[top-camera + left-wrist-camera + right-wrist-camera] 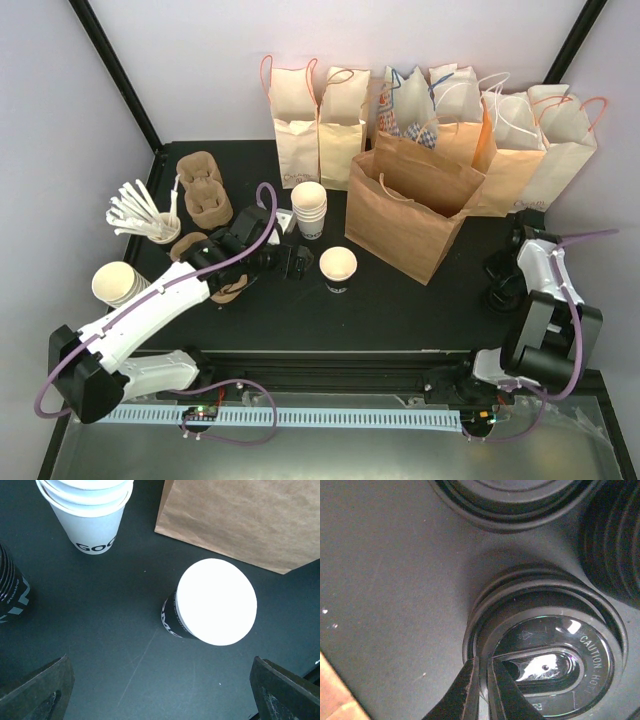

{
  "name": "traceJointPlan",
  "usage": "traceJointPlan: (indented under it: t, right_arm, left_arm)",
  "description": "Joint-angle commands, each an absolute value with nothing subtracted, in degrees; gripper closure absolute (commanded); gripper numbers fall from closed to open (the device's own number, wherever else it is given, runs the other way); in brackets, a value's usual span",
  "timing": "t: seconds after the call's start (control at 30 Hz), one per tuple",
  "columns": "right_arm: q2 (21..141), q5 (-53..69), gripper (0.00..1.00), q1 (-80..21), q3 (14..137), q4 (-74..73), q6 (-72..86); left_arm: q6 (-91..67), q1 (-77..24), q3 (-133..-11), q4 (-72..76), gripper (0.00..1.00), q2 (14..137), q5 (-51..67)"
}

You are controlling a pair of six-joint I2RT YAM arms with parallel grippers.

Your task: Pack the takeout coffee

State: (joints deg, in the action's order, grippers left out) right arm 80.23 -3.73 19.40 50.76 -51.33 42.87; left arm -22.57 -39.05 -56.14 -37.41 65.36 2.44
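Observation:
The takeout coffee cup [338, 268] stands lidless on the black table in front of the open brown bag [415, 205]. In the left wrist view the cup [216, 601] shows a white open mouth and a black printed band. My left gripper [297, 263] sits just left of it, wide open, fingers [35, 690] at both lower corners with only bare table between them [160, 695]. At the right, my right gripper [505, 282] reaches into the black lid stacks [497, 265]. Its fingers [482, 662] are pinched on the rim of the top black lid [545, 667].
A stack of white cups [310, 208] [90, 510] stands behind the left gripper, a dark printed stack [10, 590] beside it. Several paper bags [440, 110] line the back. Cardboard carriers [205, 190], white utensils [140, 210] and another cup stack [118, 283] fill the left.

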Motion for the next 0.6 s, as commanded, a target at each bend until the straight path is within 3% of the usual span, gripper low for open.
traceJointPlan:
  t: [0.0,0.27,0.57]
  right_arm:
    - [75.5,-2.0,0.95,19.7,52.8,-55.6,41.0]
    - [66.8,5.0,0.96,15.5,50.0,-58.3,39.9]
    - [55.2,6.0,0.97,-19.0,45.7,-53.4,52.0]
  left_arm:
    - [-22.8,-38.6,-59.4,-36.6,0.01,65.8,4.7]
    - [-23.2,-38.7,-60.1,-38.1,0.01,65.4,5.8]
    - [-26.4,-38.2,-57.2,-39.6,0.01,61.5,5.5]
